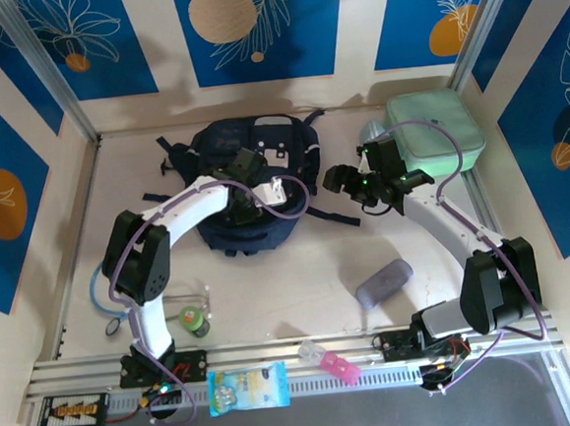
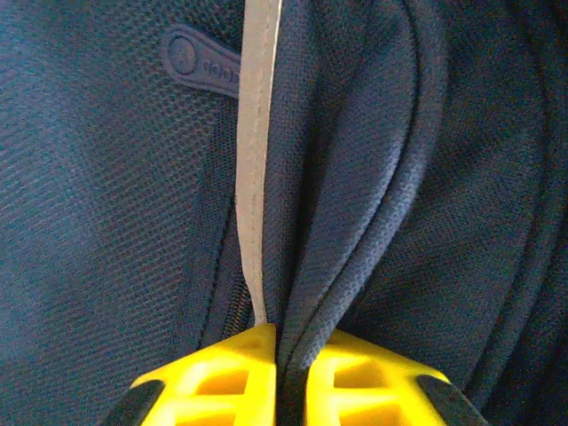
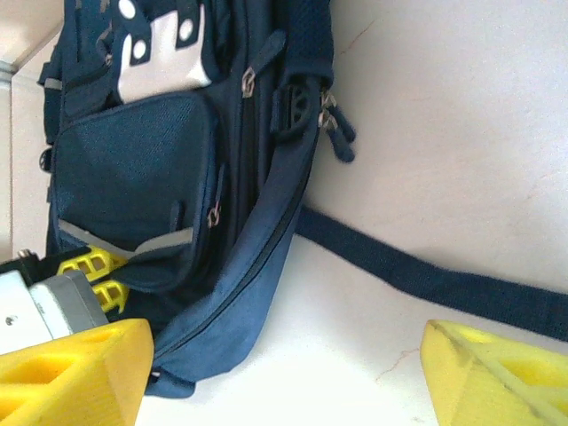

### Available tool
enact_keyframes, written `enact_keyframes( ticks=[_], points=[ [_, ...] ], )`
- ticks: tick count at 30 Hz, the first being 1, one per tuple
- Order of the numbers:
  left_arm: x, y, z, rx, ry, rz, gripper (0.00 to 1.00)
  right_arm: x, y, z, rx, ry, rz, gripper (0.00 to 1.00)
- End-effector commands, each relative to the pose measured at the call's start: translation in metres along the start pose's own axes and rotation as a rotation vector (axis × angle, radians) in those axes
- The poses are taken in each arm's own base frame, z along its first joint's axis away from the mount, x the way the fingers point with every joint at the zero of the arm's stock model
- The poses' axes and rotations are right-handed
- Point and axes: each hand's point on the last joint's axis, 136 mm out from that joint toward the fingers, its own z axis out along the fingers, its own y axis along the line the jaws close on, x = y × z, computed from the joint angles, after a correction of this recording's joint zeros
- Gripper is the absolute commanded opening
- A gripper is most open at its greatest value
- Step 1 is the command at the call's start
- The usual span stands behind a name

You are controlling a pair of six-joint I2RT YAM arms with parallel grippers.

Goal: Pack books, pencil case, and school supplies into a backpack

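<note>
We see the table (image 1: 299, 271) brightly and evenly lit from above, with only short, soft shadows under the arms. The overhead view is sharp, its frame rails bowing slightly toward the edges. In the left wrist view the backpack (image 2: 399, 177) weave is crisp mid-frame, while the left gripper (image 2: 280, 359) blurs. In the right wrist view the tabletop washes toward white and the right gripper (image 3: 286, 359) is soft.

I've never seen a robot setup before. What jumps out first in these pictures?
The big navy backpack toward the far side of the table draws the eye. The left gripper is shut on a fold of its fabric, while the right gripper hangs open beside it. A mint-green case sits in the far right corner.
</note>
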Motion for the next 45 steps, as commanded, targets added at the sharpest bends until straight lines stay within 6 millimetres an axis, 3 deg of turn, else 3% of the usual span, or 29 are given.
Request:
enact_keyframes(
  ticks=[1,9,14,18,22,25,30,35,43,45],
  points=[
    [-0.026,0.034,-0.046,-0.118,-0.136,-0.036,0.02,-0.006,0.017,0.003,-0.079,0.02,-0.012,0.78],
    [-0.035,0.049,-0.108,-0.21,-0.358,-0.166,0.0,-0.038,0.055,0.028,-0.214,0.022,-0.046,0.76],
    [-0.026,0.048,-0.124,-0.215,-0.445,-0.252,0.0,-0.064,0.08,0.051,-0.296,0.018,-0.076,0.75],
    [-0.017,0.045,-0.123,-0.162,-0.513,-0.375,0.0,-0.072,0.089,0.076,-0.323,0.047,-0.086,0.73],
    [-0.013,0.042,-0.121,-0.093,-0.547,-0.461,0.0,-0.054,0.096,0.092,-0.338,0.119,-0.097,0.69],
    [-0.009,0.043,-0.118,-0.063,-0.547,-0.499,0.0,-0.043,0.086,0.101,-0.298,0.118,-0.093,0.69],
    [0.004,0.052,-0.121,-0.036,-0.585,-0.573,0.0,-0.059,0.062,0.11,-0.239,0.079,-0.088,0.69],
    [0.009,0.047,-0.121,0.003,-0.629,-0.587,0.0,-0.072,0.065,0.125,-0.31,0.123,-0.081,0.7],
    [0.01,0.042,-0.117,0.014,-0.628,-0.564,0.0,-0.051,0.074,0.148,-0.327,0.227,-0.164,0.68],
    [0.011,0.042,-0.116,0.012,-0.619,-0.562,0.0,-0.042,0.074,0.148,-0.336,0.254,-0.178,0.62]
  ],
)
